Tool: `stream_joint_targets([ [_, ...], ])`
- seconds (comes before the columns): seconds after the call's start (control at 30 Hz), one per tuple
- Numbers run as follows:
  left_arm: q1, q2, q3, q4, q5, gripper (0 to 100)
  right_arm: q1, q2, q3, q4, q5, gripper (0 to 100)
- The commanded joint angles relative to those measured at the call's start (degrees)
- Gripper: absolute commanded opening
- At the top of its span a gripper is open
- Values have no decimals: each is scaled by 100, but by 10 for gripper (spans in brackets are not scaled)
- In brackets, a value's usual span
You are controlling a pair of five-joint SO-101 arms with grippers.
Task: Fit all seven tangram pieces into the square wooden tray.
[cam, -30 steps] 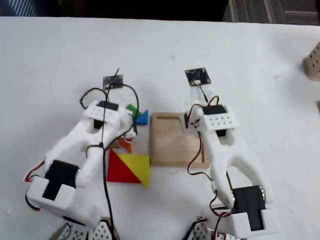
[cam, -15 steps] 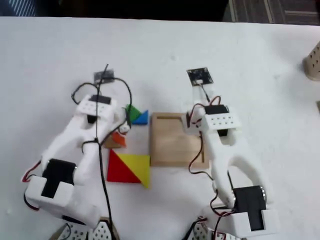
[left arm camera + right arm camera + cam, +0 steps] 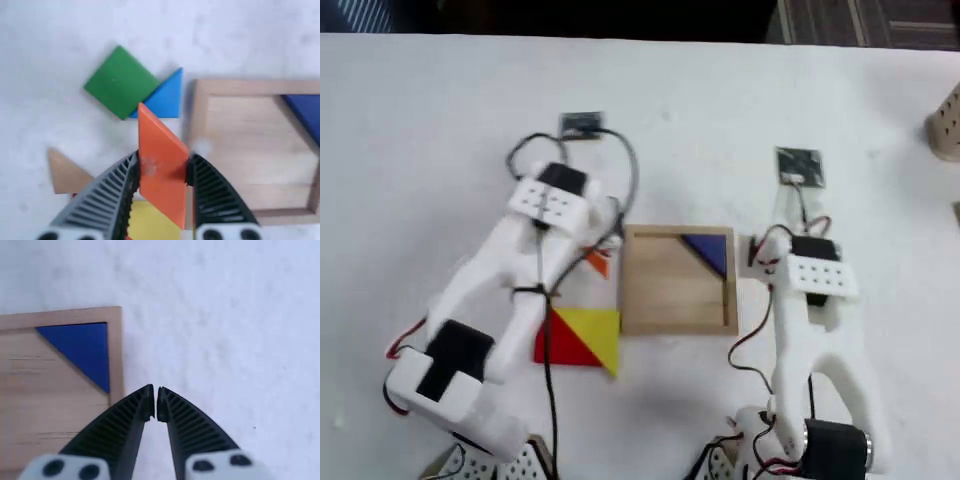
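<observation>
Left hand [image 3: 162,166] pinches the orange parallelogram [image 3: 156,134] across its long edges, just beside the wooden tray [image 3: 198,116] — thin, stiff, light, probably slick, so a central grip suits it. Right hand [image 3: 154,404] — closed, empty.

Tray [image 3: 670,292] bare wood; orange piece [image 3: 161,170] seemingly matt.

Nope, no readable text, numbers or labels here: the tangram pieces [image 3: 120,82] and the wooden tray [image 3: 660,300] are plain, and any print on the small dark boards [image 3: 582,123] is too tiny to make out.
</observation>
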Motion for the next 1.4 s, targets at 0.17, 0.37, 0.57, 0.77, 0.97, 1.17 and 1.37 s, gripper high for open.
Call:
stream_joint_targets([
  [0.17,1833,4,-211,-800,-53,22,505,-224,193,-119,290,23],
  [0.37,1824,4,633,-1943,-35,24,541,-224,193,-119,290,24],
  [0.57,1684,4,923,-2295,-62,24,523,-224,193,-119,290,24],
  [0.77,1411,-31,897,-2048,-35,204,523,-224,193,-119,290,24],
  [0.97,1402,-391,941,-1582,-62,299,523,-224,193,-119,290,24],
  [1.17,831,-1332,958,-853,-70,290,523,-224,193,-119,290,24],
  [1.37,101,-1560,1407,-1248,-35,290,514,-224,246,-136,290,24],
])
